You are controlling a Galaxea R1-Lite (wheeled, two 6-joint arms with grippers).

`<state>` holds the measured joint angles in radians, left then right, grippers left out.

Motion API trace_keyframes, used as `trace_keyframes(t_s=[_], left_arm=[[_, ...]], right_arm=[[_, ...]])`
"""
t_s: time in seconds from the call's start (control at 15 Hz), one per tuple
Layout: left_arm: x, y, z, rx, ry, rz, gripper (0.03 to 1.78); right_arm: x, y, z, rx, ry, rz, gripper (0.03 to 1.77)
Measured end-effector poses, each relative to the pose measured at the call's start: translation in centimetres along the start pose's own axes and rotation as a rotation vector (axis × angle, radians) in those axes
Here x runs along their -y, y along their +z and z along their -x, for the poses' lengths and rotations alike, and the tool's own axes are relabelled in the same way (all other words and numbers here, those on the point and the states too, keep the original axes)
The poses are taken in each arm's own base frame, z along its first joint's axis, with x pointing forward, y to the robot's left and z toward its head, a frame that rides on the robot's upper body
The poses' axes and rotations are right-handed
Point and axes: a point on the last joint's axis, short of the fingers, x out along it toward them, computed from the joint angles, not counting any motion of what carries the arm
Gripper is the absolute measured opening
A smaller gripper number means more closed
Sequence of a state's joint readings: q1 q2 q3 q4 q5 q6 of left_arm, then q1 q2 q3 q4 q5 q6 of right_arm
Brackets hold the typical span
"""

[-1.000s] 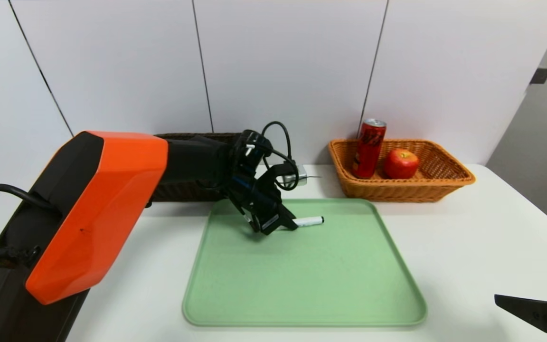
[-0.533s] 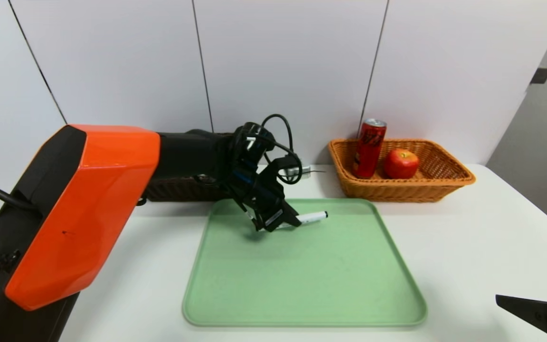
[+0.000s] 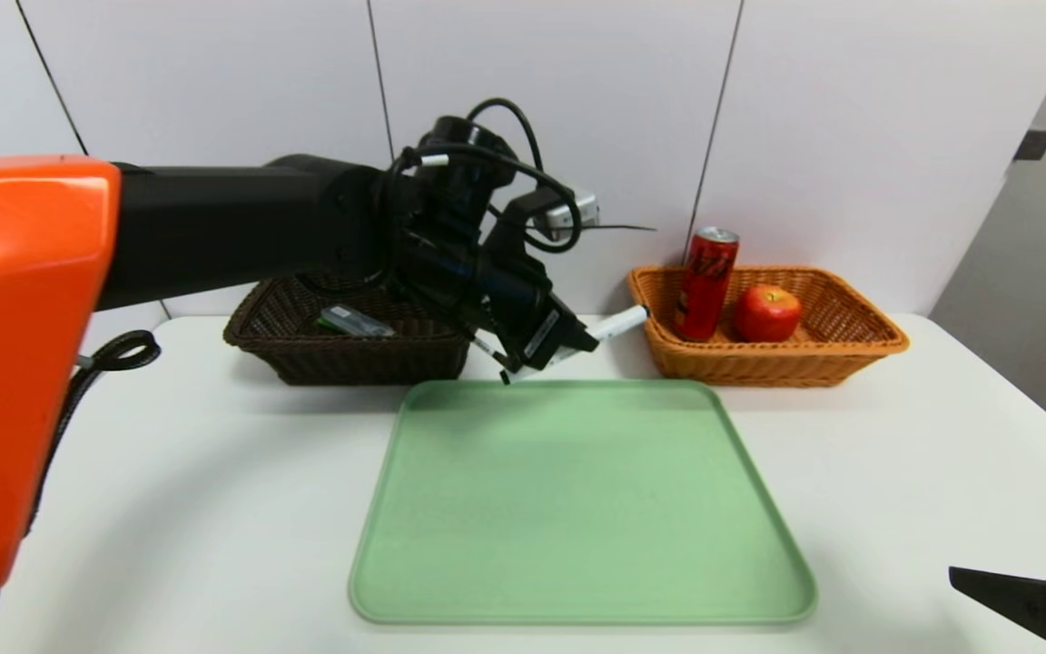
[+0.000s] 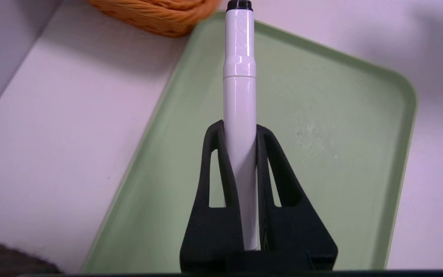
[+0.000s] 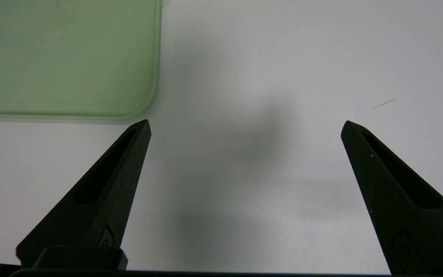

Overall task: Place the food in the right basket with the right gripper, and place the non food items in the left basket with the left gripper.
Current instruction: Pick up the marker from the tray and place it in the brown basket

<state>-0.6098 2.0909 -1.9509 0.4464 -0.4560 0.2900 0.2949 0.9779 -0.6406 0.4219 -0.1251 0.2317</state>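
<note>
**Marker in the air, left basket next**

Left pincer [image 3: 577,345] — pinched tight on a white marker [image 3: 618,322]. In the left wrist view the two black fingers [image 4: 215,169] clamp the barrel low down, and the capped, black-tipped end sticks out well past them. The marker hangs above the far edge of the green tray [image 3: 759,509], clear of it, in the gap between the two baskets; its free end points toward the orange basket [image 3: 859,350].

Right pincer [image 5: 244,127] — spread wide and empty, parked low over bare desk [image 3: 941,436] at the near right, just beside the tray's corner.

Food side looks done: a red can [image 3: 705,283] and an apple [image 3: 766,312] sit in the orange basket. The dark brown basket [image 3: 287,359] at the left holds one small dark item, too small to name. Nothing lies on the tray.

Step in hand, as I judge it: carrying the last non-food item, lifted but not yet over its basket.

Next move calls for a swing to the robot's left — away from the orange basket — until the marker is over the brown basket's opening. The long overhanging end needs to clear the near rim, so some height is wise before the pincer parts. The marker is round and smooth; released from high, it may bounce or roll out.
</note>
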Motion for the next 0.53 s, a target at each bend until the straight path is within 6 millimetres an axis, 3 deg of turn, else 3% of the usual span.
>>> trace_keyframes(t_s=[0.27,0.53], left_arm=[[0.3,2.8,3.0,0.168,0.127,0.231,0.17],[0.0,3.7,5.2,0.245,0.158,0.431,0.17]], right_arm=[[0.0,0.0,0.2,0.01,0.009,0.009,1.71],[0.1,-0.3,0.6,0.025,0.014,0.005,1.71]])
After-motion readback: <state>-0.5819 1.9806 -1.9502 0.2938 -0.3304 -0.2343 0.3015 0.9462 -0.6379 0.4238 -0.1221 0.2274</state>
